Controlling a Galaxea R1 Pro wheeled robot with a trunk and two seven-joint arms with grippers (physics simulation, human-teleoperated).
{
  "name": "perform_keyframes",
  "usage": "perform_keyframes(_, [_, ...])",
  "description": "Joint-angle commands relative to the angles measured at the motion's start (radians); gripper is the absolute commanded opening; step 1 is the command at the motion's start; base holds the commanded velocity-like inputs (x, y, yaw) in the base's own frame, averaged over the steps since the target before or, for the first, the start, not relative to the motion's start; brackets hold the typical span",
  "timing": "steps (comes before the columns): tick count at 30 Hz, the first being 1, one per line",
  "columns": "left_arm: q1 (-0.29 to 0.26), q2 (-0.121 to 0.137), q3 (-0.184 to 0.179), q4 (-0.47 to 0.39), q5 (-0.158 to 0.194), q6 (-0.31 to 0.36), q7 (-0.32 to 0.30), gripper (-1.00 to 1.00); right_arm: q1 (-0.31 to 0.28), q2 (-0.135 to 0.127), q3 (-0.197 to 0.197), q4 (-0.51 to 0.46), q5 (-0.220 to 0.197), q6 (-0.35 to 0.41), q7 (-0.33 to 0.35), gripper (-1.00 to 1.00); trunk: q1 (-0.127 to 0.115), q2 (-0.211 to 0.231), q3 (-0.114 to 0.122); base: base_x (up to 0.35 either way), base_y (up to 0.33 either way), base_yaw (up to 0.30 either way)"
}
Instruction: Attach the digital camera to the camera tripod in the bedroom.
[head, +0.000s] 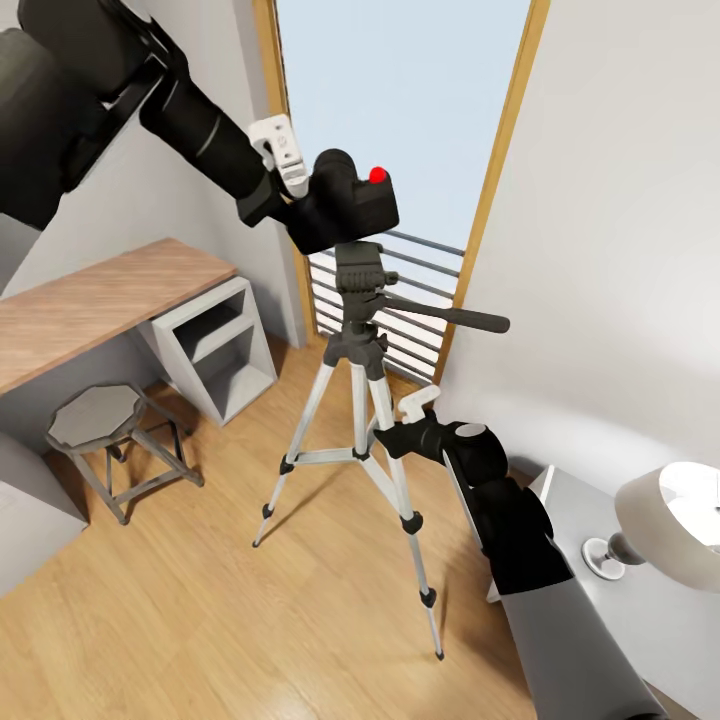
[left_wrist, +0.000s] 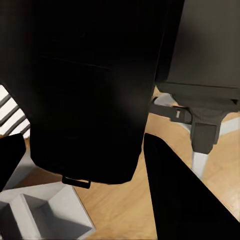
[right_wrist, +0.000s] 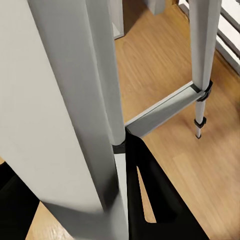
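Black digital camera (head: 345, 203), red button up, pinched in the left gripper (head: 300, 195) and held directly above the head of the camera tripod (head: 358, 300), underside touching or just clear of the mount; exact contact hard to judge. Seen through the left wrist view as a dark block (left_wrist: 85, 90) between two black fingers (left_wrist: 185, 195), tripod head (left_wrist: 200, 55) alongside. Lower down, right gripper (head: 385, 432) closed around one silver tripod leg (right_wrist: 75, 110), finger (right_wrist: 150, 190) pressed against it. Tripod standing on light wood floor (head: 200, 600) before a tall wood-framed window (head: 400, 90). Nearby: wood-topped desk (head: 90, 300), grey stool (head: 100, 420), white lamp (head: 670, 520).
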Motion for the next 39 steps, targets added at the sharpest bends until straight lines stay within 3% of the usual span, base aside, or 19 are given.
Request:
perform_keyframes(1, [-0.001,0.001,-0.051,-0.012,-0.018,0.018,-0.009,-1.0,-0.002,0.001,-0.002,-0.001,0.041,-0.009,0.007,-1.0,0.001,-0.002,-0.002,0.0,0.0,0.0])
perform_keyframes(5, [-0.001,0.007,-0.046,-0.063,-0.048,0.046,-0.011,-1.0,-0.002,0.001,-0.002,-0.002,0.042,-0.009,0.006,-1.0,0.001,-0.002,-0.002,0.0,0.0,0.0])
perform_keyframes(15, [-0.001,0.013,-0.04,-0.112,-0.046,0.058,-0.027,-1.0,-0.002,0.001,-0.001,-0.001,0.041,-0.009,0.005,-1.0,0.001,-0.002,-0.002,0.0,0.0,0.0])
perform_keyframes(24, [-0.001,0.021,-0.015,-0.126,-0.046,0.059,-0.104,-1.0,-0.002,0.001,-0.002,0.001,0.04,-0.009,0.005,-1.0,0.001,-0.002,-0.002,0.0,0.0,0.0])
perform_keyframes(27, [-0.001,0.021,0.009,-0.127,-0.046,0.059,-0.107,-1.0,-0.002,0.001,-0.002,0.001,0.04,-0.009,0.005,-1.0,0.001,-0.002,-0.002,0.0,0.0,0.0])
perform_keyframes(29, [-0.001,0.022,0.057,-0.129,-0.047,0.059,-0.107,-1.0,-0.002,0.001,-0.002,0.001,0.041,-0.009,0.005,-1.0,0.001,-0.002,-0.002,0.0,0.0,0.0])
perform_keyframes(35, [-0.001,0.027,0.146,-0.167,-0.046,0.06,-0.108,-1.0,-0.002,0.001,-0.002,0.002,0.041,-0.009,0.005,-1.0,0.001,-0.002,-0.002,0.0,0.0,0.0])
perform_keyframes(39, [-0.001,0.047,0.169,-0.191,-0.044,0.116,-0.123,-1.0,-0.002,0.001,-0.002,0.002,0.04,-0.009,0.005,-1.0,0.001,-0.002,-0.002,0.0,0.0,0.0])
